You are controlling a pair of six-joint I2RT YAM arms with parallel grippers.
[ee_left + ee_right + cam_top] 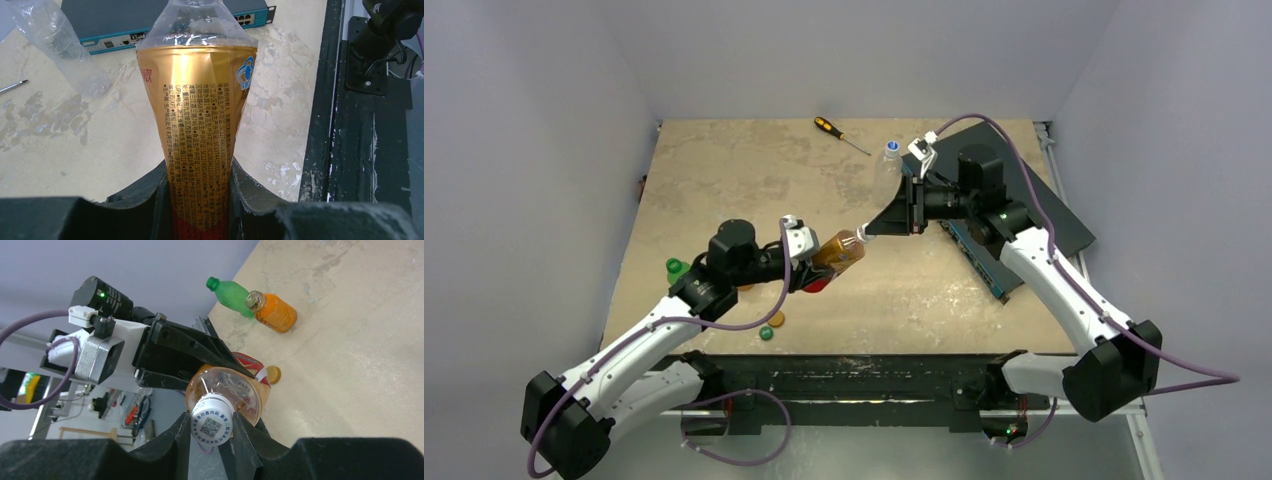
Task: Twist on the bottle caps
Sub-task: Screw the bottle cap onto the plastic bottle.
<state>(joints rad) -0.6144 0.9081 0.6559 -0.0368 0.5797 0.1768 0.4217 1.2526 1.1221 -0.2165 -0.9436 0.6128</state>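
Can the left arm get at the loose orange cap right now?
Probably not yet: the orange cap lies uncovered beside that arm, but the left gripper has its jaws shut on the amber bottle, whose white cap the right gripper grips.

High overhead; wrist close-ups sharing bottle [200,125]

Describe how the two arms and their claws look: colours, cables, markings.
Both the left arm and the right arm have white links and chunky black joints, with a purple cable looping along each. The left claw and right claw have black wedge-shaped fingers and a white camera block. A small green light glows on a black wrist motor.
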